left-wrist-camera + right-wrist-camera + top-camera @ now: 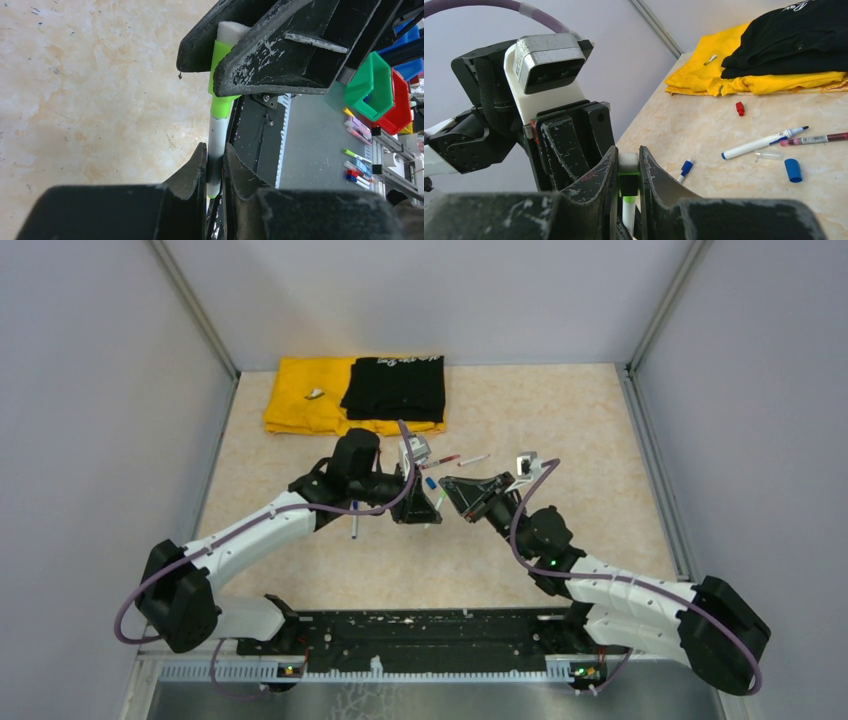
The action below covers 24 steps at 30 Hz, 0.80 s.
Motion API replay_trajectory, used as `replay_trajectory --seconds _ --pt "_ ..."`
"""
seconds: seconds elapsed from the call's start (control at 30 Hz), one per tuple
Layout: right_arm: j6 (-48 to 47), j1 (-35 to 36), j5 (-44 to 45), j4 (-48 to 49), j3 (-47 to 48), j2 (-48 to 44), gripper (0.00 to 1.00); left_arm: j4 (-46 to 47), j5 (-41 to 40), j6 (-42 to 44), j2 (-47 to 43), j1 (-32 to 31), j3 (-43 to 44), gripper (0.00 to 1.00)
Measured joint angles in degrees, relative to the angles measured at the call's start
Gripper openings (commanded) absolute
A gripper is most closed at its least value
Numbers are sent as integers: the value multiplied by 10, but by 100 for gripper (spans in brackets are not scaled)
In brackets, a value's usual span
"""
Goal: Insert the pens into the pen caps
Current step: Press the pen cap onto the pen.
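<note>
A white pen with a green end hangs above the table between the two arms. My left gripper is shut on its barrel. The pen's upper end sits in a green pen cap, and my right gripper is shut on that cap. From above, the left gripper and the right gripper meet tip to tip at mid-table. On the table lie a loose blue cap, a red cap, a white pen, a maroon pen and a blue-capped pen.
A folded yellow cloth with a black cloth on it lies at the back of the table. Another blue-tipped pen lies under the left arm. Green and red bins stand beyond the near edge.
</note>
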Motion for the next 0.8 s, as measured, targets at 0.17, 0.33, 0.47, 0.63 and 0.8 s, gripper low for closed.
replay_trajectory --seconds 0.17,0.33,0.47,0.63,0.8 --pt "-5 2 1 2 0 2 0 1 -2 0 0 0 0 0" --pt "-15 9 3 7 0 7 0 1 -4 -2 -2 2 0 0" --pt "-22 12 2 16 0 11 0 1 -4 -3 -5 3 0 0" --pt "-30 12 -12 39 -4 21 0 1 -4 -2 -7 4 1 0" --pt "-38 12 -24 53 -8 23 0 0 -1 -1 -7 4 7 0"
